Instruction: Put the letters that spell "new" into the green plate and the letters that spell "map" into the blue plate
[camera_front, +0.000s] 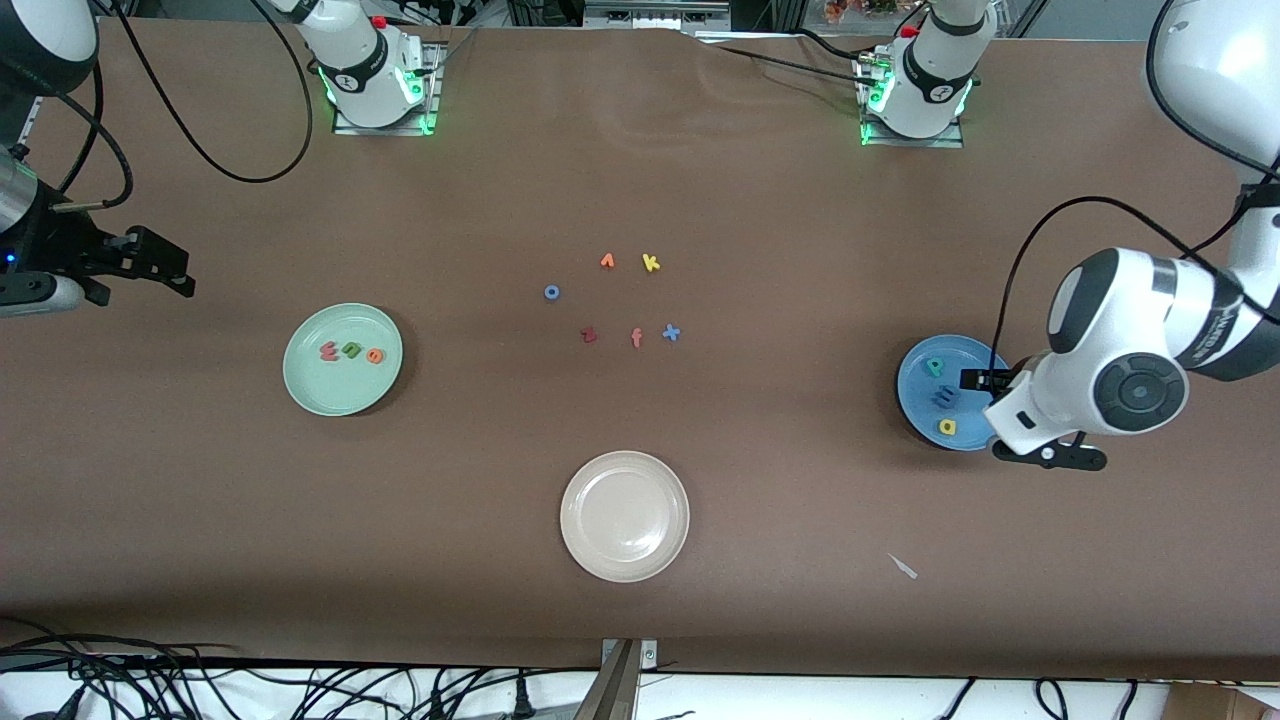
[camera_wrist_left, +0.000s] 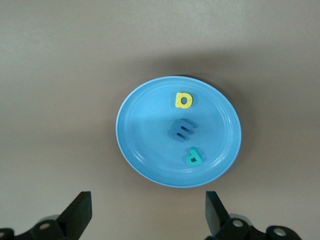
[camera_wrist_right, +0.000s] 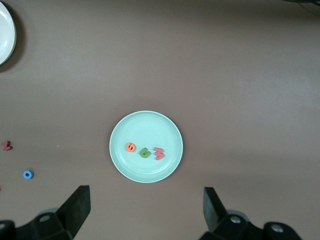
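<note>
**Both words sorted: three letters in each plate, both tools empty**

A brown worktop (camera_front: 760, 500) seen from above, with two robot arms. The green plate (camera_front: 310, 385) lies toward the right arm's end and holds the letters that spell "new" (camera_front: 351, 350) in a short row: a pinkish-red w, a green n, an orange e. The blue plate (camera_front: 915, 385) lies toward the left arm's end and holds the letters that spell "map" (camera_front: 943, 397): a teal p, a blue m and a yellow a, lined up through the plate's middle.

The left tool (camera_wrist_left: 147, 212) hangs over the blue plate's edge, its fingers spread wide and holding nothing; the letters lie directly below and just ahead of it. The right tool (camera_wrist_right: 145, 210) waits up in the air off the green plate's side, fingers also spread and empty.

Spare letters (camera_front: 625, 300) sit at mid-worktop between the two plates; a cream-white plate (camera_front: 585, 545) lies nearer the camera. The sorting looks complete, so each arm only needs to draw away from its own plate.
</note>
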